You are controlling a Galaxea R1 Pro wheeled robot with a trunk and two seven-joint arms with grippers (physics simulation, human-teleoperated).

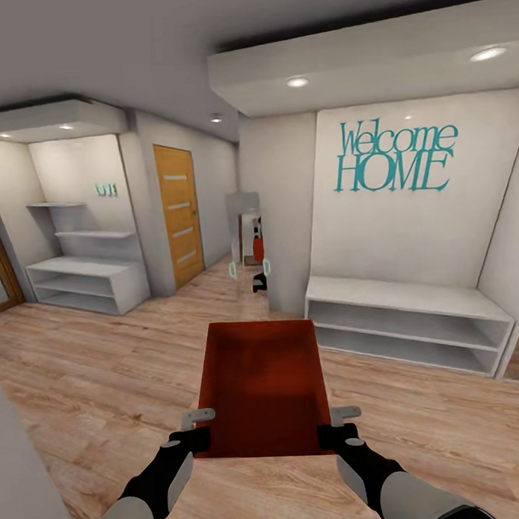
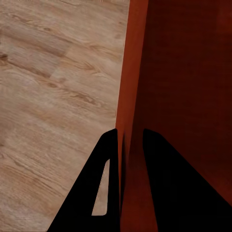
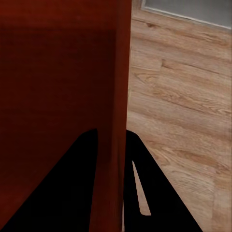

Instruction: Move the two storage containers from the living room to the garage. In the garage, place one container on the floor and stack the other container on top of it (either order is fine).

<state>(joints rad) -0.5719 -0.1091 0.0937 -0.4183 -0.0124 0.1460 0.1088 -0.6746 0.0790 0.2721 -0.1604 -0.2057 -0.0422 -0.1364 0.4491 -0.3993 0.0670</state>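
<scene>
Left claw (image 1: 196,428) and right claw (image 1: 338,426) clamp the container's (image 1: 264,379) near side walls.
Its long axis points ahead toward the hallway opening (image 1: 248,249).

Both arms have smooth light-grey forearm shells that give way to matte black wrist sections. On the left arm (image 1: 159,484) a grey panel runs along the black wrist. The right arm (image 1: 387,476) has the same build. Each ends in a black block carrying pale grey metal fingers: left gripper (image 1: 196,430), right gripper (image 1: 339,427). Seen from the wrist cameras, the fingers (image 2: 104,193) are flat black wedges tapering to a point, and the outer finger (image 3: 150,188) of each has a narrow slot cut through it.
</scene>
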